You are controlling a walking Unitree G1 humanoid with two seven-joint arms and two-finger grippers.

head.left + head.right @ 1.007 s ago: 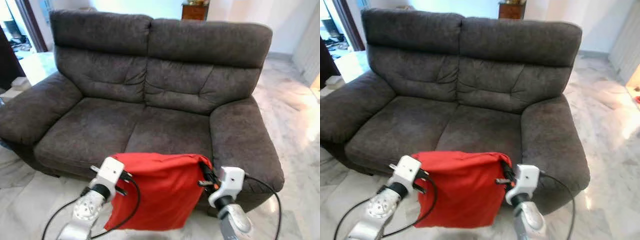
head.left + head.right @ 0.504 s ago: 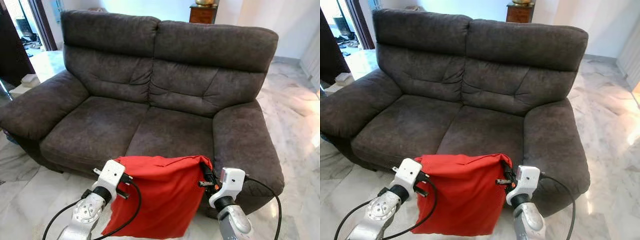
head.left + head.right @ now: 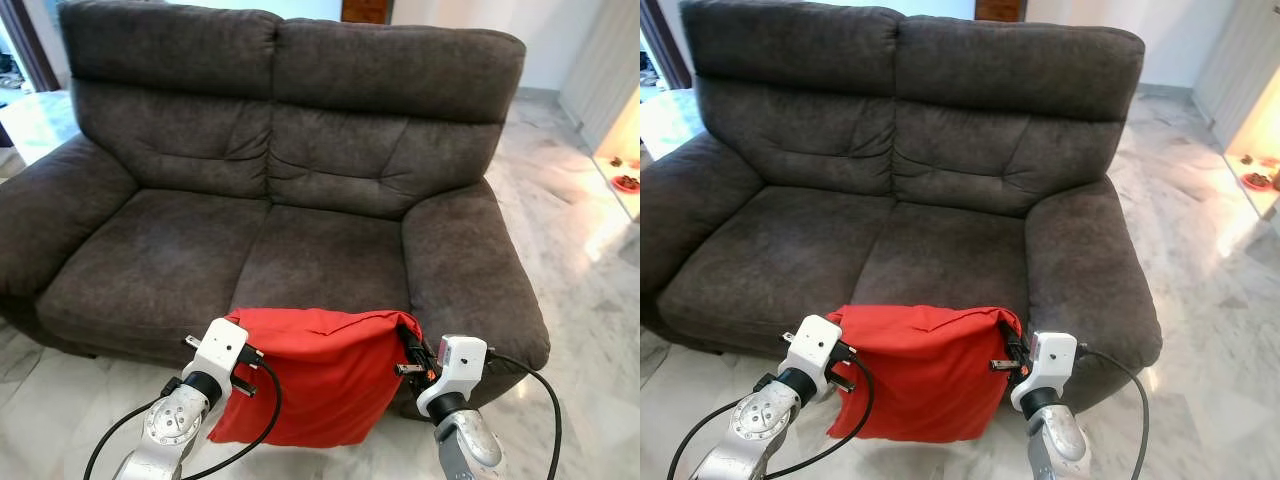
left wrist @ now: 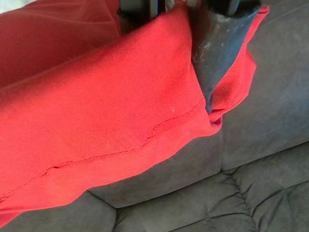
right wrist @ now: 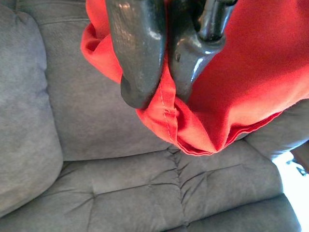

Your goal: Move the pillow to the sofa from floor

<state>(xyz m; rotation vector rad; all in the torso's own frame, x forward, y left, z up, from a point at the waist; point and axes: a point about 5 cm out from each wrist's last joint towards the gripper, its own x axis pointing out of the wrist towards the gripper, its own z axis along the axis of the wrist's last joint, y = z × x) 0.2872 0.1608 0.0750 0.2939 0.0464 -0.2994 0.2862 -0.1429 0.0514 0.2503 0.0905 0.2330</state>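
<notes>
Red pillow pinched at top corners by left gripper and right gripper, lower centre, before sofa. Thin fabric pinches; could slip free.

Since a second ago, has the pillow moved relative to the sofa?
Cannot tell for sure: the camera shifted. The pillow hangs before the sofa seat's front edge, held by both tools, as before; no clear advance.
</notes>
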